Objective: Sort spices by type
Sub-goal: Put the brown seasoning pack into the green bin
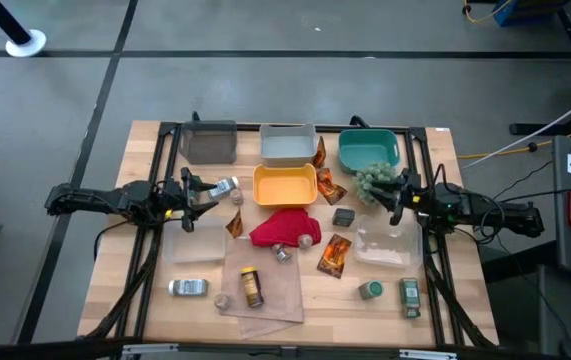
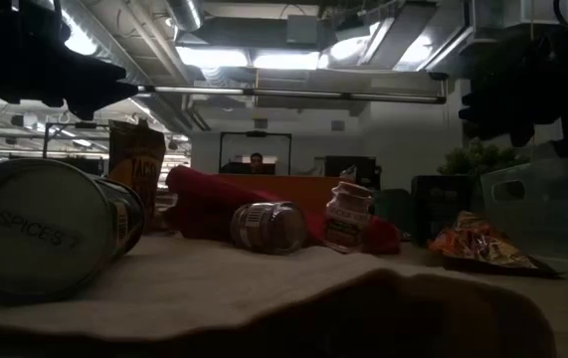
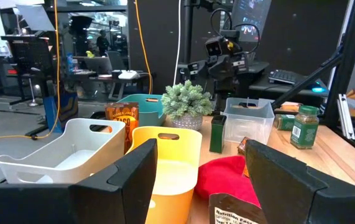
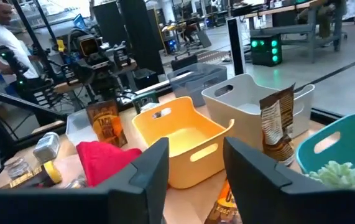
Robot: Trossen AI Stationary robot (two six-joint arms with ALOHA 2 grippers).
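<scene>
Nearest the low camera, at lower left of that frame, a jar lying on its side [image 2: 50, 239] shows a lid printed SPICES; a silver-capped jar [image 2: 269, 227] and a small upright pot [image 2: 346, 216] lie in front of the red cloth [image 2: 214, 204], with a foil sachet [image 2: 477, 244] at right. In the overhead frame, the wooden surface [image 1: 455, 300] carries four bins along its upper edge: grey [image 1: 210, 143], white [image 1: 288, 146], teal [image 1: 369, 150] and, below them, yellow [image 1: 285, 185]. The remaining spices are scattered: a yellow-capped brown bottle [image 1: 252, 286] at lower centre on a tan mat [image 1: 280, 290], two green-lidded jars [image 1: 390, 291] at lower right, a dark tin [image 1: 343, 216] at centre. The left hand [image 1: 193, 192] hovers at mid-left, fingers spread and holding nothing. The right hand [image 1: 393, 193] hovers at mid-right beside the fuzzy green plant [image 1: 370, 181], fingers parted and empty.
</scene>
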